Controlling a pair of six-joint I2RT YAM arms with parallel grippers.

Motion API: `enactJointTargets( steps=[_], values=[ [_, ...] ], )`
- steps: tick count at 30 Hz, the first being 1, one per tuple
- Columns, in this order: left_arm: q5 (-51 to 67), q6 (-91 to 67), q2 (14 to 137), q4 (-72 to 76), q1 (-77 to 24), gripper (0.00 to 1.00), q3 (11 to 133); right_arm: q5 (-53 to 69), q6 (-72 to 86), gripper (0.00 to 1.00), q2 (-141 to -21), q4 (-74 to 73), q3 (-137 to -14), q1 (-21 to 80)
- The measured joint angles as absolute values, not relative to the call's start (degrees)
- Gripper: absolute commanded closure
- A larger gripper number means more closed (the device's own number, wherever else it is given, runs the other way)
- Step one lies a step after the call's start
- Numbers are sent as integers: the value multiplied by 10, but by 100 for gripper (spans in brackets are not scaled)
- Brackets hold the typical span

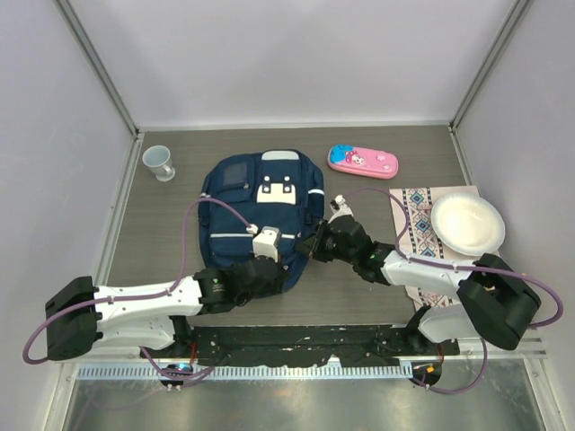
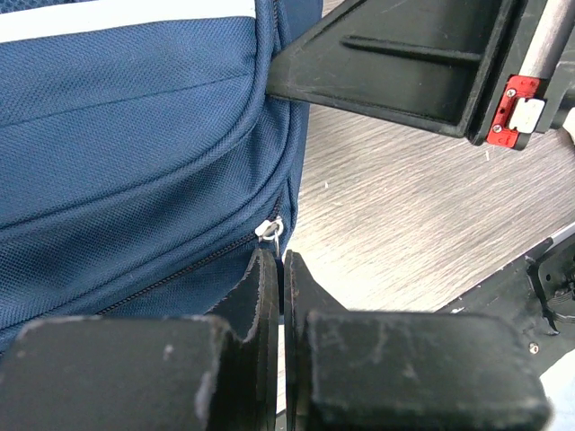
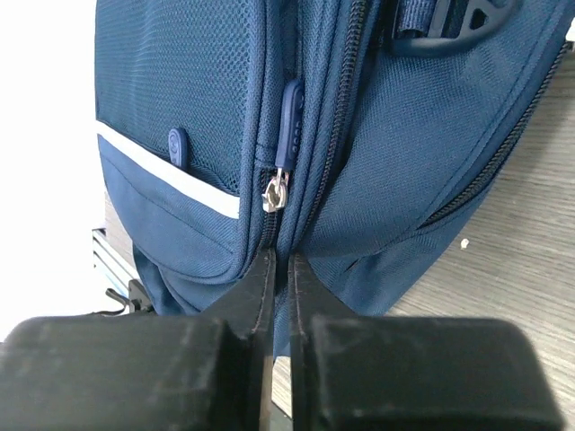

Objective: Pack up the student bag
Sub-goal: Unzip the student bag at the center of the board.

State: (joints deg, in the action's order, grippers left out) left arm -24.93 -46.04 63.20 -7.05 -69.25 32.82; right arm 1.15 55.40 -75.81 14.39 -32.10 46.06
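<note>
The student bag (image 1: 260, 211) lies flat in the middle of a grey wood-grain table (image 1: 153, 233), with plain white walls (image 1: 287, 54) around it (a cup (image 1: 159, 162), a pink pencil case (image 1: 363, 161) and a plate (image 1: 467, 224) sit further out). The left gripper (image 2: 277, 265) and the right gripper (image 3: 278, 265) both have their jaws drawn together, tips at the bag's zip seams.

Gap btwn cup (image 1: 159, 162), bag (image 1: 235, 202) passable

navy student bag (image 3: 180, 108) fills view, white stripe (image 3: 171, 175) across mesh pocket, silver zip slider (image 3: 274, 191) with navy pull tab (image 3: 291, 117), right gripper (image 3: 279, 269) tips nearly together just below slider at zip seam, grey wood-grain table (image 3: 503, 296) at right
</note>
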Motion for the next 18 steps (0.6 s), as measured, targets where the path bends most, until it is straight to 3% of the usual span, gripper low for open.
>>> enactJointTargets(
  steps=[12,18],
  values=[
    [-270,-464,612,-56,-688,100,314,54,526,99,-782,84,-373,410],
    [-329,-524,571,-148,-689,100,314,83,495,99,-802,66,-403,347]
  ],
)
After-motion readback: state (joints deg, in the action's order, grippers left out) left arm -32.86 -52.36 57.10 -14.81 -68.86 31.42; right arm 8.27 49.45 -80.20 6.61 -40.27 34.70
